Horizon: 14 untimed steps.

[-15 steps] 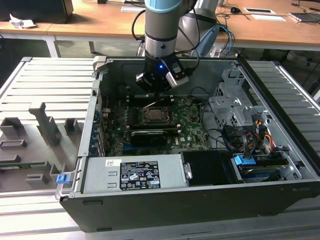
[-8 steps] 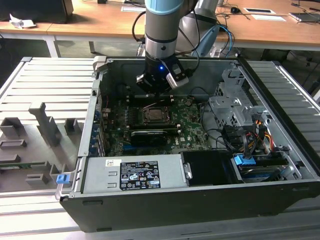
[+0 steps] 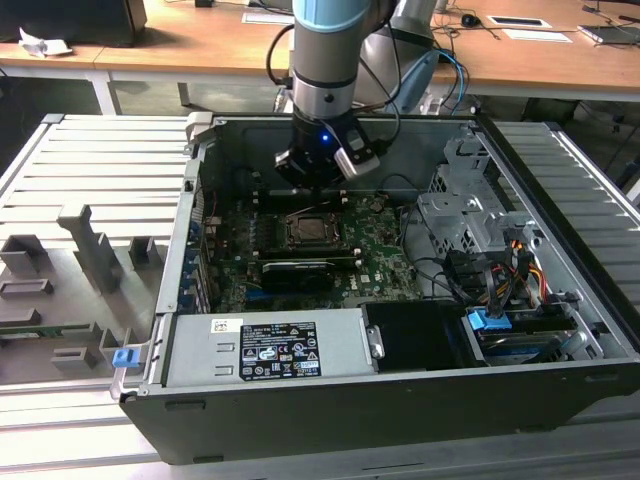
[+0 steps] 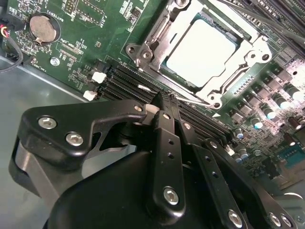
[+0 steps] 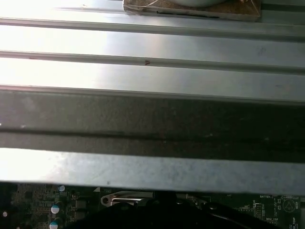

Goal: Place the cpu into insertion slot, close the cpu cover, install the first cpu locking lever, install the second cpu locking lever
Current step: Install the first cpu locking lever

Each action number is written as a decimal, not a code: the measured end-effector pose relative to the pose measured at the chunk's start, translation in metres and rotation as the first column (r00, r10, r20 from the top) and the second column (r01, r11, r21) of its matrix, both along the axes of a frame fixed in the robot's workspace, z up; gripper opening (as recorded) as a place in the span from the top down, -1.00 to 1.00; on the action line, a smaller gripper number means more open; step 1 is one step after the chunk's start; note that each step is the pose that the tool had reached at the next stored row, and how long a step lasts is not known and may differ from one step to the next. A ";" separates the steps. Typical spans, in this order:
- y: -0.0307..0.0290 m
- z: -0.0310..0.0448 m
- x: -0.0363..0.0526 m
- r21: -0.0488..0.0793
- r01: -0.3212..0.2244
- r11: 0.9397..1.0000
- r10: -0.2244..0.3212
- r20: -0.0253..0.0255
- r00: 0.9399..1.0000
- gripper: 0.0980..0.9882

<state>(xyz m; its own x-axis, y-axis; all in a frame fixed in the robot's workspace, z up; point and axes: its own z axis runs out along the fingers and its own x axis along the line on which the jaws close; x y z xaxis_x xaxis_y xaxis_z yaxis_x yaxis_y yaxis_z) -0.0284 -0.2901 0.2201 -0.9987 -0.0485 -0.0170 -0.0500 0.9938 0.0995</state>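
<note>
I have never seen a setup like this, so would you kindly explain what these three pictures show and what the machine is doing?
The exterior view looks down into an opened computer case lying on a ridged metal table. A robot arm reaches into it, its tool hanging just beyond the insertion slot on the green circuit board. Both wrist views come from cameras riding on the arm. The second wrist view shows the black tool, fingers together and holding nothing, near the cpu, which sits in the slot with the cpu cover closed around it. The first wrist view mostly shows the metal table and the case wall.
</note>
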 end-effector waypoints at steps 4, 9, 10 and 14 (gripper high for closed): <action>0.0000 -0.0020 0.0031 0.000 0.000 1.000 0.000 0.000 1.000 0.98; 0.0005 -0.0071 0.0041 0.001 0.000 1.000 0.000 0.000 1.000 0.98; 0.0005 -0.0076 0.0046 0.001 0.000 1.000 0.000 0.000 1.000 0.98; 0.0007 -0.0099 0.0072 0.002 0.000 1.000 0.000 0.000 1.000 0.98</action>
